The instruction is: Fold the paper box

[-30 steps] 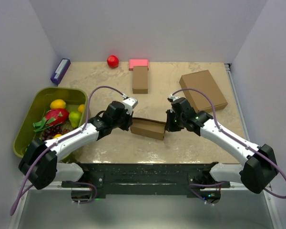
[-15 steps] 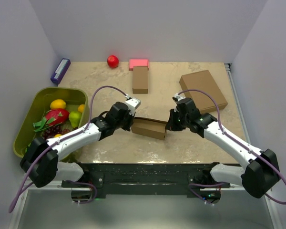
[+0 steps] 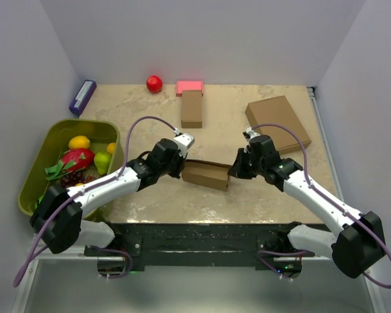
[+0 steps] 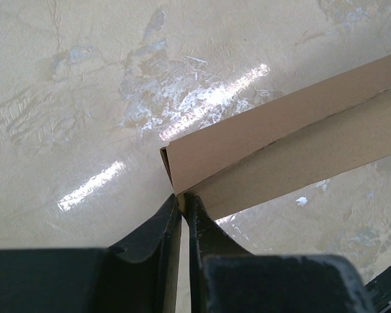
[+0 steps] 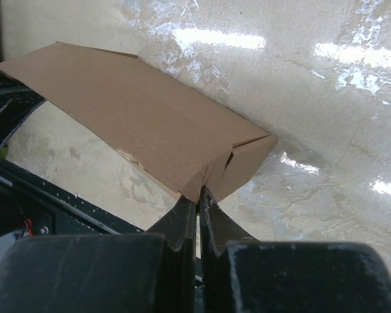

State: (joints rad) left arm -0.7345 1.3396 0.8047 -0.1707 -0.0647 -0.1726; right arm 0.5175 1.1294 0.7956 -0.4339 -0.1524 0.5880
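left claw pinching paper box corner, marbled table

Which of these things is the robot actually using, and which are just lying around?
In use: paper box, left gripper, right gripper.
Lying about: larger brown box, narrow brown box, pink block, red ball, purple box, fruit bin.

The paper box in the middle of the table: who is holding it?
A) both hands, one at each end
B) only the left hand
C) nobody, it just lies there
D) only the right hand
A: the left hand pinches one end of the paper box and the right hand pinches the other end, each shut tight on a cardboard edge.
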